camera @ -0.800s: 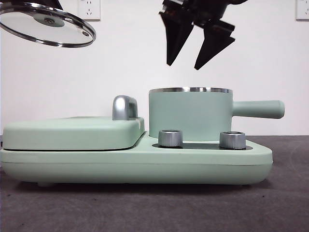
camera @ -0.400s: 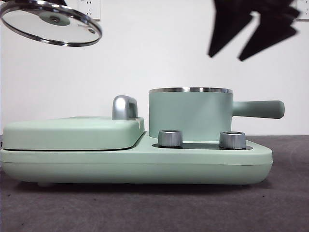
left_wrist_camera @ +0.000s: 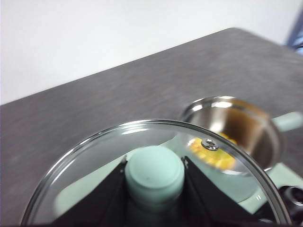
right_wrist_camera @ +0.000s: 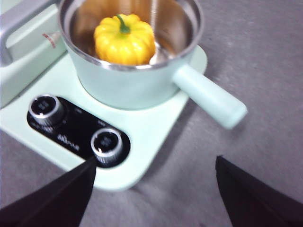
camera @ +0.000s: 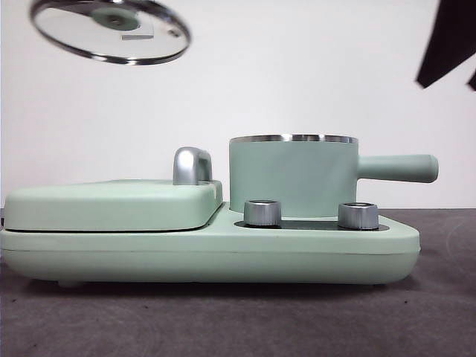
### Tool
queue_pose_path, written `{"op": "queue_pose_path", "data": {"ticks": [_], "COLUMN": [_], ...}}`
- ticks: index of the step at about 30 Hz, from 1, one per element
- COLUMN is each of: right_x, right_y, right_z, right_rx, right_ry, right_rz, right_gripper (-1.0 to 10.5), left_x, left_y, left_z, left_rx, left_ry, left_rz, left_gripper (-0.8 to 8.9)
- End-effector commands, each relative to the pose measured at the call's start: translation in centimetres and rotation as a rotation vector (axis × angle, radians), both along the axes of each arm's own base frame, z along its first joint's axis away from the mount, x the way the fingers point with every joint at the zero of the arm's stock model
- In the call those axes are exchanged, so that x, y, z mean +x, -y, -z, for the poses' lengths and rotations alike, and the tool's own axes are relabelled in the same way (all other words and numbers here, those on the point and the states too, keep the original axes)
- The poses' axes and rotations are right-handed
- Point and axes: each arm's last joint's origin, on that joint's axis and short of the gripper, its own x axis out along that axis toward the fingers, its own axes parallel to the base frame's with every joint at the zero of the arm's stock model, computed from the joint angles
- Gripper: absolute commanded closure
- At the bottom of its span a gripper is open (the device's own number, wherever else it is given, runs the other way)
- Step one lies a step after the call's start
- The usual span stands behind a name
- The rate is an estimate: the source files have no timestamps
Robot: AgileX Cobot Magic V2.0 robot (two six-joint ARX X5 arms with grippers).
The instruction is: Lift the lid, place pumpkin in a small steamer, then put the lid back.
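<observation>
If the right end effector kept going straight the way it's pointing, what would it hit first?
Probably the bare grey table just in front of the cooker's control panel. The open right end effector points down there, short of the pot, though depth is uncertain.

Clear glass lid (camera: 111, 31) with a shiny steel rim; glossy plastic pumpkin (right_wrist_camera: 124, 39) inside the steamer's (right_wrist_camera: 137, 71) polished metal bowl; matt grey table (camera: 238, 320).

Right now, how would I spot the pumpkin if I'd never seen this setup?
Find the mint-green cooker on the dark table, then the pot with the long handle standing on it. The pumpkin sits inside, on the steel bottom: the only yellow thing there, ribbed, with a green stem.
</observation>
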Motion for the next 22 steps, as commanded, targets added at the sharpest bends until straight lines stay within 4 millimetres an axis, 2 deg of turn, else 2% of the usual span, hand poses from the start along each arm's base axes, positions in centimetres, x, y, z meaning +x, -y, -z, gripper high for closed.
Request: {"op": "queue_pose_path", "data": {"ticks": [1,12,22], "right_x": [-0.7,-2.9,-3.1], "right_y": [0.4,2.0,2.0], "right_z": [-0.2,-1.5,-1.5], "right_rx": [0.007,0.066,0.068], "right_ry": [-0.003,0.107,0.109], "right_rz": [0.025,0.070,0.069], "right_gripper": [5.6,5.6,5.6], "left_x": [0.5,3.0,5.5], "left_y": [1.1,7.1,12.1], "left_z": [-0.5,1.9,4.7], "left_rx": [-0.017,-0.051,-0.066], "left_ry": [0.049,0.101,0.140], "left_rz": [0.056,0.203,0.229], "left_gripper": [7.98,7.98,7.98]}}
